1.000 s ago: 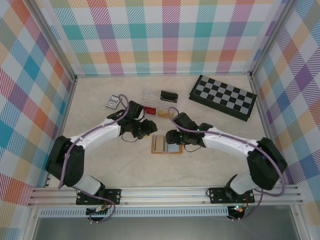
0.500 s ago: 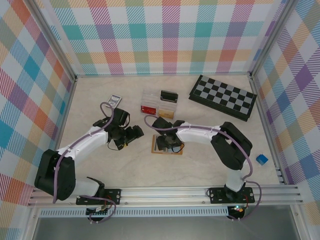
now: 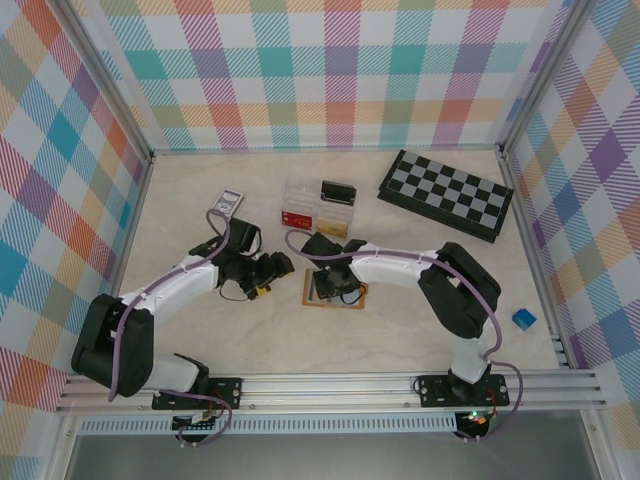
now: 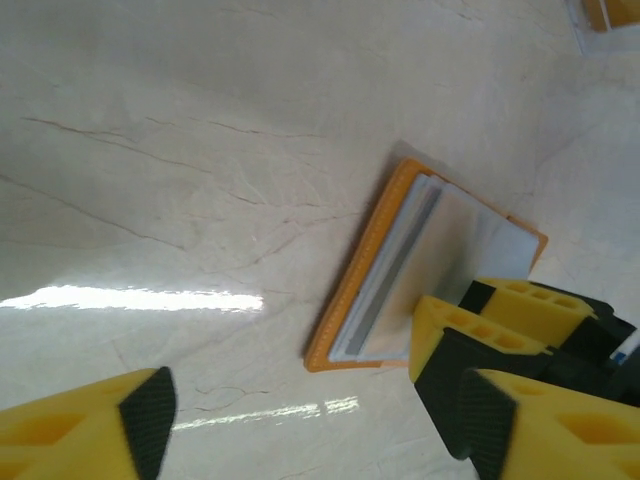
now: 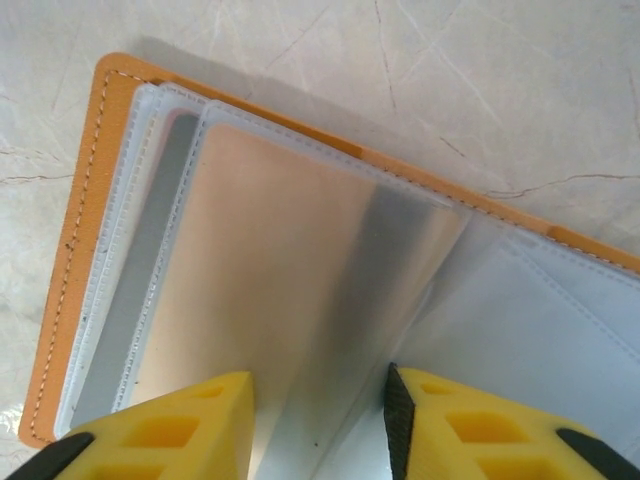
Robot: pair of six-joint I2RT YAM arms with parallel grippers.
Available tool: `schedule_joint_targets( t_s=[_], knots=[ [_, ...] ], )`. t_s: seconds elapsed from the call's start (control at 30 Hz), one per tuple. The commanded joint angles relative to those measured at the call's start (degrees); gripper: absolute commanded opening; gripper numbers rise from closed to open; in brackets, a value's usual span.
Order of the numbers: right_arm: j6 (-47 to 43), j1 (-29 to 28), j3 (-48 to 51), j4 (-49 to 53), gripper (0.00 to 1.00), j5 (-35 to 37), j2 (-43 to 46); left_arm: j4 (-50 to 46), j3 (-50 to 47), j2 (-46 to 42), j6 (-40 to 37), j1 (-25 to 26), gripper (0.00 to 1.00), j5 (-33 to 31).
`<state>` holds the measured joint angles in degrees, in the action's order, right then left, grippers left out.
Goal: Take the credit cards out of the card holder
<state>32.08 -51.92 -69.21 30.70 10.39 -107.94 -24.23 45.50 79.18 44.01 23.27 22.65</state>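
The card holder (image 3: pixel 312 301) lies open on the table centre, orange-tan with grey-blue inner panels. My right gripper (image 3: pixel 336 286) sits right on top of it. In the right wrist view its yellow fingers (image 5: pixel 165 430) stand apart, astride a raised clear sleeve holding a silvery card (image 5: pixel 270 270), beside the orange cover edge (image 5: pixel 80 250). My left gripper (image 3: pixel 272 270) hovers just left of the holder, open and empty. In the left wrist view the card holder (image 4: pixel 385 260) lies ahead, with the right gripper's fingers (image 4: pixel 440 325) pressed at its near end.
A folded chessboard (image 3: pixel 447 193) lies at the back right. A clear plastic box (image 3: pixel 303 206) with red and yellow contents and a small black case (image 3: pixel 338 191) sit behind the holder. A small grey card pack (image 3: pixel 226 203) is back left, a blue cube (image 3: pixel 523 318) far right.
The right arm has swung leftward and its gripper came down onto the open holder. The left gripper drew back a little to the left, away from the holder.
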Motion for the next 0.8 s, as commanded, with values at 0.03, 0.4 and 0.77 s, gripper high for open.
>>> schedule_joint_targets(
  t_s=[0.03, 0.4, 0.77],
  knots=[
    [-0.71, 1.31, 3.53, 1.3, 0.37, -0.41, -1.97, 4.65, -0.42, 2.29, 0.63, 2.29, 0.63, 4.17],
    [-0.52, 1.74, 4.74, 0.09, 0.33, -1.28, -0.97, 10.55, 2.53, 10.91, 1.94, 8.39, 0.37, 5.55],
    [-0.38, 2.0, 5.75, -1.05, 0.31, -2.39, -0.09, 12.43, 3.55, 14.79, 2.75, 10.46, 0.26, 5.82]
  ],
)
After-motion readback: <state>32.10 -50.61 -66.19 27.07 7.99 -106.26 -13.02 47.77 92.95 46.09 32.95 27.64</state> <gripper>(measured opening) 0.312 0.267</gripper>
